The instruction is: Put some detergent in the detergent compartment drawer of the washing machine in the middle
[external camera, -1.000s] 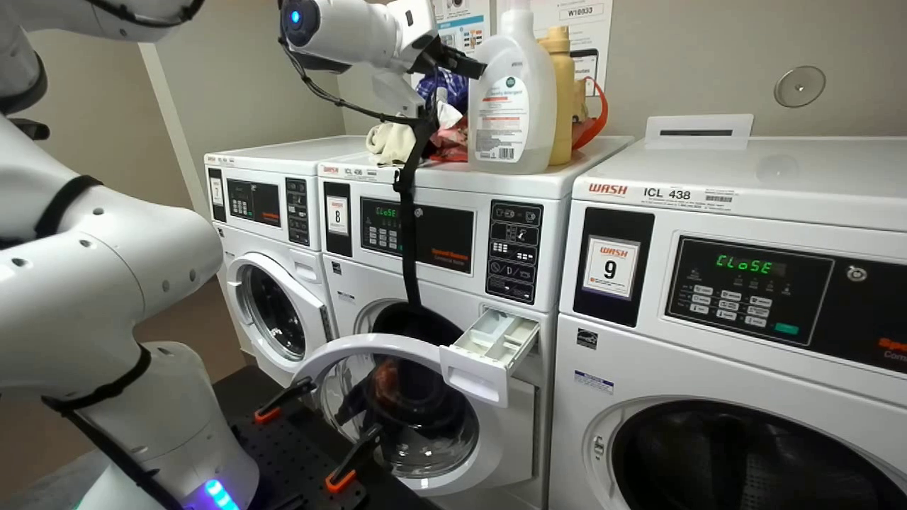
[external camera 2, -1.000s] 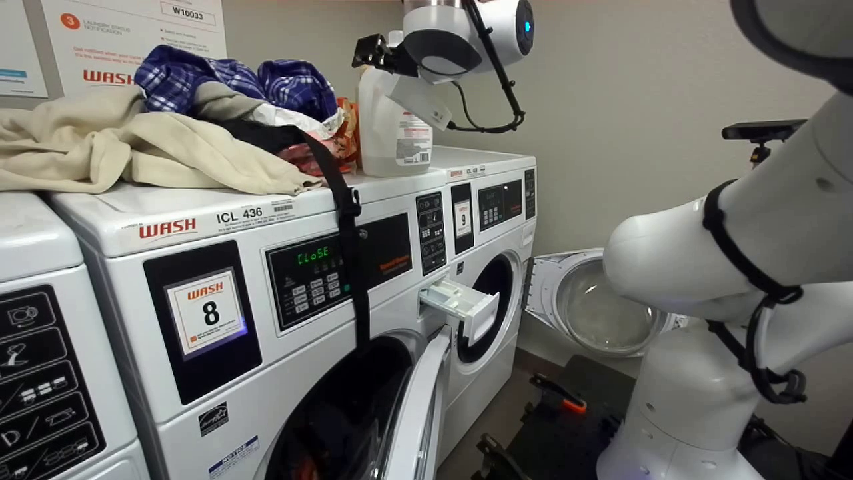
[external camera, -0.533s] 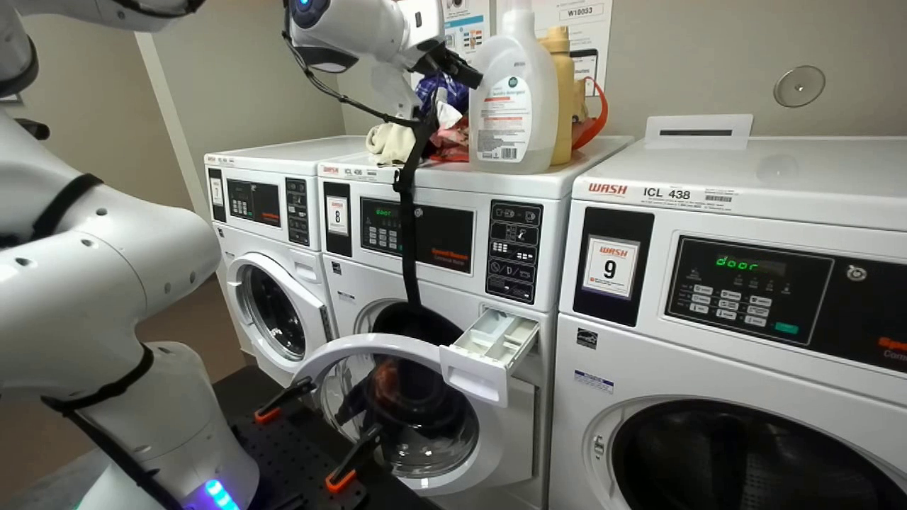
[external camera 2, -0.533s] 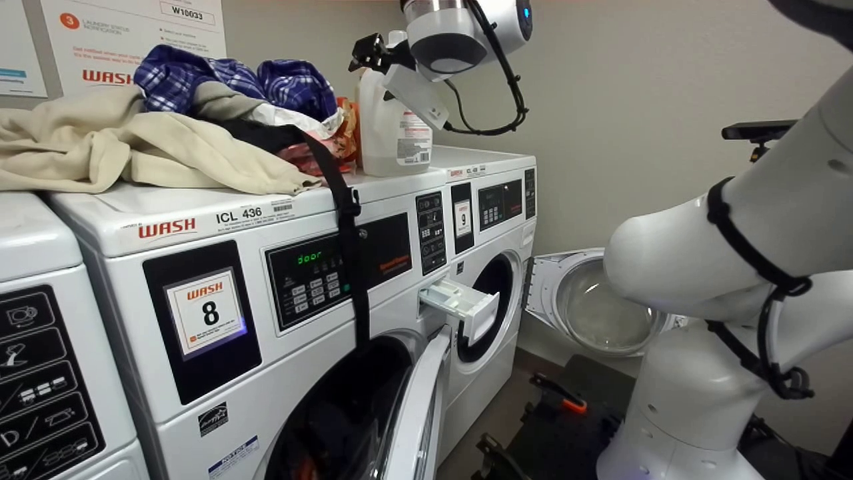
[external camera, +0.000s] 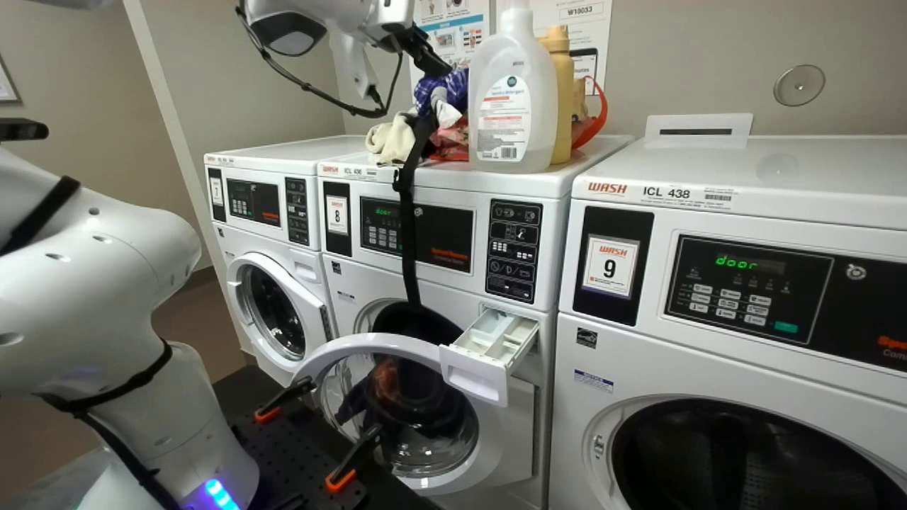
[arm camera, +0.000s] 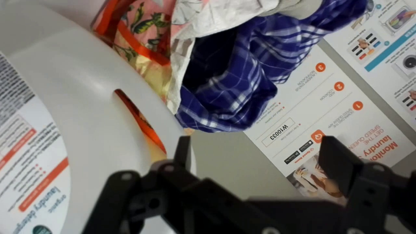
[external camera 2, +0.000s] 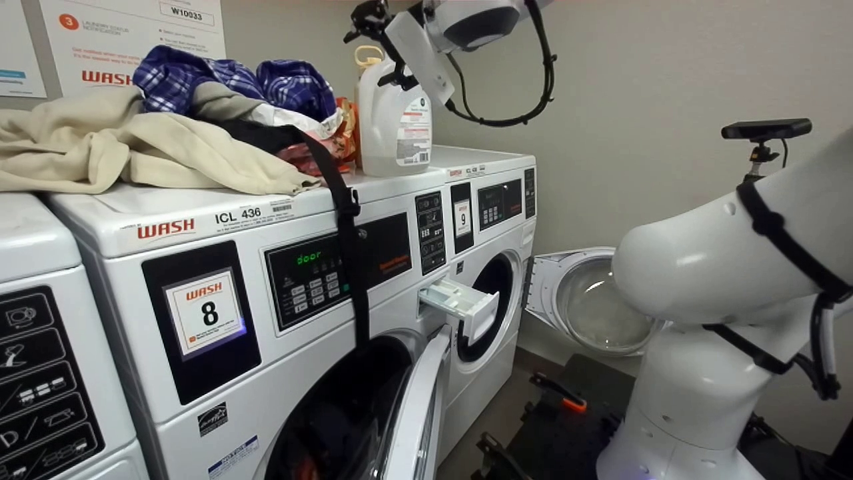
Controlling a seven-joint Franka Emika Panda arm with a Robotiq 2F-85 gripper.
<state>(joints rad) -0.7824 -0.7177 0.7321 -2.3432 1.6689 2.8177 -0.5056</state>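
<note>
One claw (arm camera: 255, 146) gapes near one detergent jug (external camera: 513, 110).

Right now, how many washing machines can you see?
3: the middle washing machine, numbered 8; washer 9 beside it; and a third washer on 8's other side. All show in both exterior views; others may stand out of frame.

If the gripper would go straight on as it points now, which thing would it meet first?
Perhaps the detergent jug: in the wrist view, one finger of the gripper overlaps the handle's edge, though depth is unclear. Between the fingers, wall and poster show.
</note>
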